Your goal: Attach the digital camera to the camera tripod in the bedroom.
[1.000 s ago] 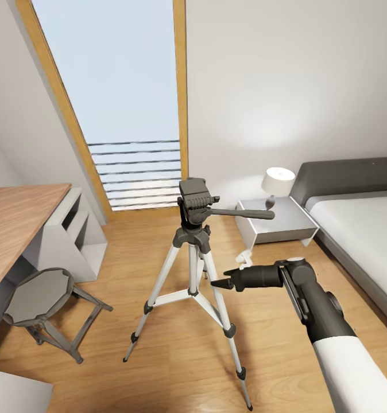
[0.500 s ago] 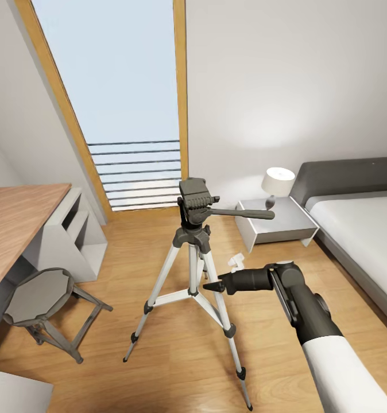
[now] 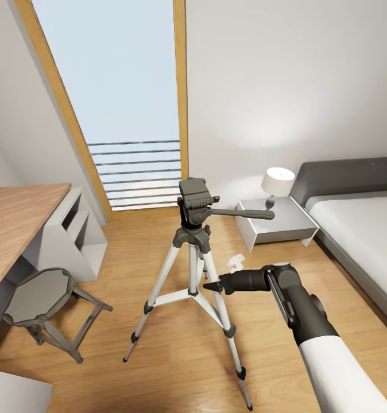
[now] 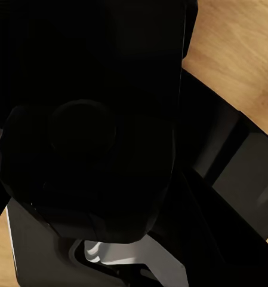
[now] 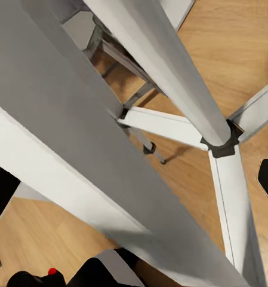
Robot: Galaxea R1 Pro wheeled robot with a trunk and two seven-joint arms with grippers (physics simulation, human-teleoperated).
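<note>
On the wood floor (image 3: 159, 378) the camera tripod (image 3: 194, 246) is stood upright, its handle (image 3: 242, 214) pointed toward the bed (image 3: 360, 229). The right gripper (image 3: 216, 285) is held against a leg; its opening can't be told.

My right gripper (image 3: 215, 285) is hard against the tripod's (image 3: 193, 252) legs; open floor (image 3: 170, 378) lies beneath.

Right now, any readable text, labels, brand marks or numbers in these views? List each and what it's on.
None readable.
The tripod head and legs carry no lettering.
The lamp, nightstand, desk and stool are plain.
The dark body close in the left wrist view shows no markings.
The red dot in the right wrist view is a mark, not text.
</note>
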